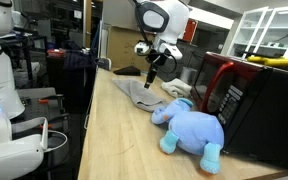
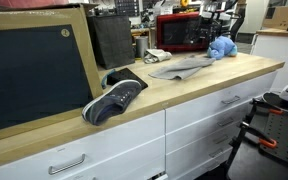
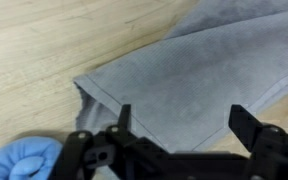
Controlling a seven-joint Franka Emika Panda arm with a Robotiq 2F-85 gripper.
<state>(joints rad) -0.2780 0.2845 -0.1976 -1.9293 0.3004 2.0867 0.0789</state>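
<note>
Observer: Gripper state first. The black two-finger Robotiq gripper [image 3: 182,125] stands wide in the wrist view. Its fingertips [image 3: 124,118] are well apart, with nothing between them but fabric lying underneath.

Checker: Holding anything?

Observer: No, the jaws are spread and empty. A flat grey fabric cloth [image 3: 184,70] lies beneath them on the pale wooden countertop [image 3: 44,40]. One hemmed corner points left in the wrist view.

Checker: Are the tips touching the cloth?

Observer: No. In an exterior view the gripper [image 1: 151,80] points straight down over the far end of the cloth [image 1: 142,95], well clear of the fabric.

Checker: What is next to the cloth?

Observer: A light blue plush elephant toy [image 1: 192,125] lies on its side just beside the cloth's near right edge. A patch of the same blue shows at the lower left of the wrist view. A red and black microwave oven [image 1: 249,100] stands to the right, close against the toy.

Checker: Rest of the counter?

Observer: In an exterior view, a dark grey sneaker with a white sole [image 2: 114,100] sits at the near left, well apart from the cloth. Behind it stands a black board in a wooden frame [image 2: 34,70]. White drawer fronts [image 2: 204,115] run below the countertop.
</note>
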